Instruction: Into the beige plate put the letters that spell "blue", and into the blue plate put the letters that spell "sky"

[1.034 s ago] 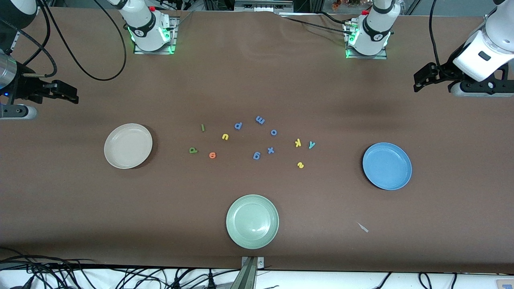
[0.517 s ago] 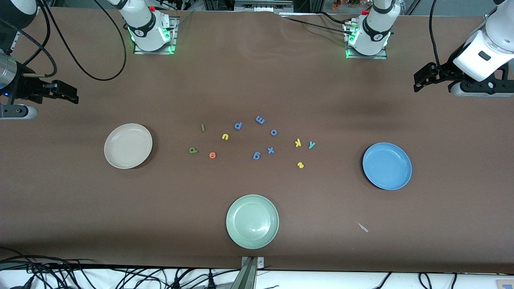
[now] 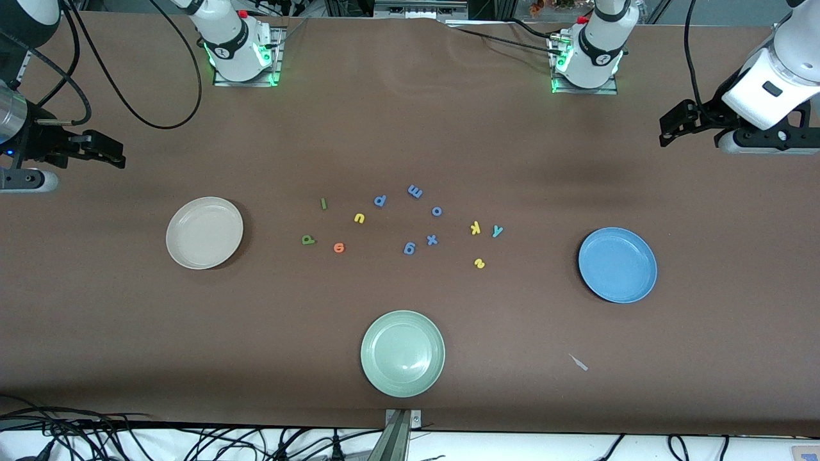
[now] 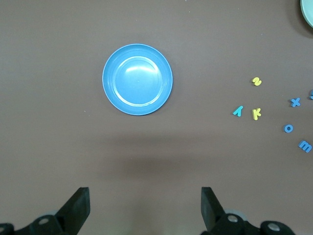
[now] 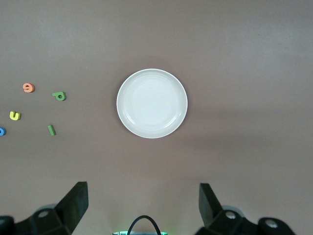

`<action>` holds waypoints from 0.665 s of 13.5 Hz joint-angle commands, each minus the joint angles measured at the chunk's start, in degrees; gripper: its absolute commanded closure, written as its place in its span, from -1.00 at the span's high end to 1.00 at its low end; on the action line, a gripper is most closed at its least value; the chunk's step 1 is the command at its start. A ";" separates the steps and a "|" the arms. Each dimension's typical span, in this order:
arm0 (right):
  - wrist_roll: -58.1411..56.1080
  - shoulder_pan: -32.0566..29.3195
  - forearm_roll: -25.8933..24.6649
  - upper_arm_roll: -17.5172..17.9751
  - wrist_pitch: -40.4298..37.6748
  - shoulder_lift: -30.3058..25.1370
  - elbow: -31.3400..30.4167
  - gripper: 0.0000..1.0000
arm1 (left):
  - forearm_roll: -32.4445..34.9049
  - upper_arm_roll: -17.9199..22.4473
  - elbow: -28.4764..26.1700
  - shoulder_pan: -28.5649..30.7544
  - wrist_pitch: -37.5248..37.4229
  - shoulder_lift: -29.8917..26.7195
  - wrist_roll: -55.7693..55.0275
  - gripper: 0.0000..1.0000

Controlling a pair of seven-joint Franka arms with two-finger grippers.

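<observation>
The beige plate (image 3: 204,232) (image 5: 152,103) lies empty toward the right arm's end, and the blue plate (image 3: 617,264) (image 4: 137,79) lies empty toward the left arm's end. Between them lie a dark green b (image 3: 308,240), green l (image 3: 323,203), yellow u (image 3: 359,218) and orange e (image 3: 339,248). Closer to the blue plate are the yellow s (image 3: 479,262), yellow k (image 3: 475,228) and teal y (image 3: 497,231). My left gripper (image 3: 667,130) (image 4: 145,205) hangs open high over its table end. My right gripper (image 3: 118,150) (image 5: 143,203) hangs open over its own end.
A pale green plate (image 3: 402,353) sits nearest the front camera, mid-table. Blue letters p (image 3: 380,200), m (image 3: 415,191), o (image 3: 437,210), g (image 3: 409,248) and x (image 3: 432,240) lie between the two letter groups. A small pale scrap (image 3: 579,363) lies nearer the front camera than the blue plate.
</observation>
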 commanded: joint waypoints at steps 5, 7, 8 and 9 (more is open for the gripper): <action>0.47 0.29 0.03 0.09 0.08 0.58 0.61 1.00 | 0.96 -0.31 0.55 -0.14 -0.43 -0.41 -0.43 1.00; 0.47 0.38 0.21 0.18 0.86 1.37 0.70 1.00 | 0.96 -0.31 0.55 -0.14 -0.43 -0.41 -0.43 1.00; 0.29 0.47 0.30 0.09 0.52 1.38 0.70 1.00 | 0.96 -0.31 0.55 -0.14 -0.43 -0.41 -0.43 1.00; -0.32 0.47 0.38 0.01 0.00 1.20 0.18 1.00 | 0.96 -0.31 0.55 -0.14 -0.43 -0.41 -0.43 1.00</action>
